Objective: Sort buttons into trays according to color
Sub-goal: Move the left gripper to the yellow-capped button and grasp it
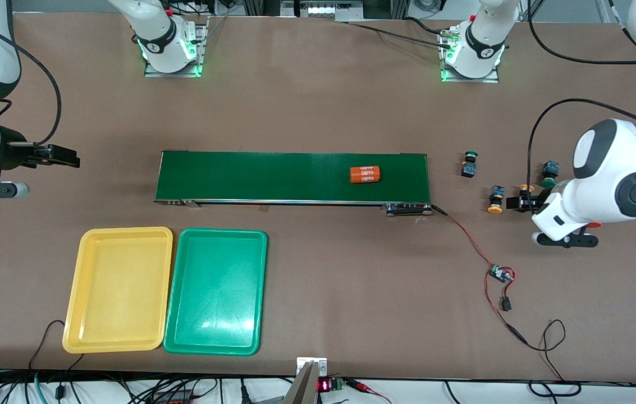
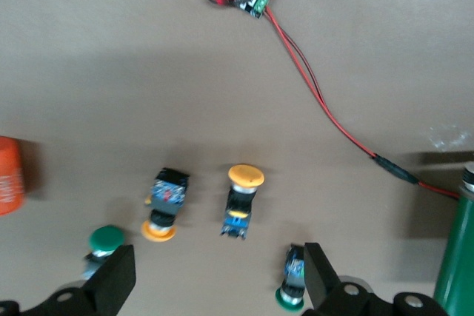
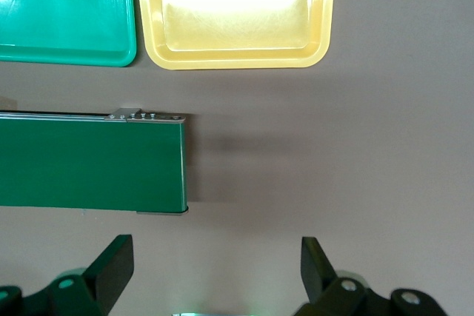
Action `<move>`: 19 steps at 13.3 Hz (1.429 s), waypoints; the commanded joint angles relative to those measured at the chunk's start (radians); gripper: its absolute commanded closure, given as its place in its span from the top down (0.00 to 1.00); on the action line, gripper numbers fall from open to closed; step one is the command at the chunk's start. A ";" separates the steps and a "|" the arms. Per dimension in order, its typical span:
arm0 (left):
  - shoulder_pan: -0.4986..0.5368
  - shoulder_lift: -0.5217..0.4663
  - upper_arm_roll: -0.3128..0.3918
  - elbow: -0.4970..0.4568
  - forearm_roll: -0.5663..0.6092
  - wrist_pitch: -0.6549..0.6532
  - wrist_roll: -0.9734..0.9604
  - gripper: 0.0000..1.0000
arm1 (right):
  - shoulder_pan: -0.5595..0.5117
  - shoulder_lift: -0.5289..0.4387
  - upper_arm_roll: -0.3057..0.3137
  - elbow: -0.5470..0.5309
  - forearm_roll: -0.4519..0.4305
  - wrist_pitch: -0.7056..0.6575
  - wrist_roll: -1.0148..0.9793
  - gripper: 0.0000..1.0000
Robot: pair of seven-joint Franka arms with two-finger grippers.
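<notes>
Left claw (image 2: 215, 283) wide open, empty

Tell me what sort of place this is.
Probably a robotics lab or test bench, not a real factory line: four arms bolted to a brown table, a short conveyor belt wired to a bare circuit board, and cables along the table's edge. Both my claws hang open, left claw over the buttons.

Bright overhead light; glare on green tray (image 1: 216, 292).
</notes>
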 commanded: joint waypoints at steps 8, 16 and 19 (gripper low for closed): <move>0.172 -0.006 -0.079 -0.381 0.153 0.431 -0.118 0.99 | 0.002 0.005 0.000 0.009 0.001 -0.015 -0.015 1.00; 0.154 0.076 -0.075 -0.407 0.394 0.432 -0.361 0.92 | -0.001 0.008 0.000 0.009 0.001 -0.017 -0.015 1.00; 0.160 0.098 -0.075 -0.406 0.394 0.434 -0.363 0.57 | -0.003 0.008 0.000 0.009 0.001 -0.017 -0.015 1.00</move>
